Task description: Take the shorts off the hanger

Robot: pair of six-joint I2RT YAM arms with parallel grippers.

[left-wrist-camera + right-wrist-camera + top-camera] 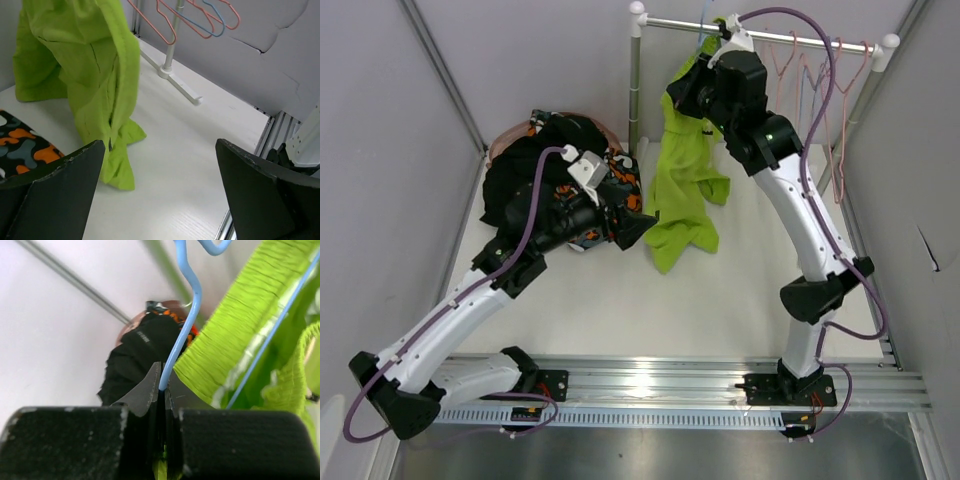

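The right arm reaches from its base at the near edge of the table (720, 300) toward the far edge, bends at the elbow and turns its wrist left, up against the rail (770, 35). The right gripper (162, 384) is clamped on the blue wire neck of the hanger (187, 315), with both jaws pressed flat against the wire. The green shorts (685, 175) hang from this hanger at the left part of the rail, and their lower end reaches down over the middle of the table. The left arm extends diagonally from the near left corner toward the table centre, wrist raised well above the table. The left gripper (160, 187) stands fully spread and grips nothing, pointing at the lower end of the shorts. Dark garments (535, 170) lie piled at the far left corner, beside a camouflage cloth (25, 145). Empty hangers (820, 80) occupy the right part of the rail.
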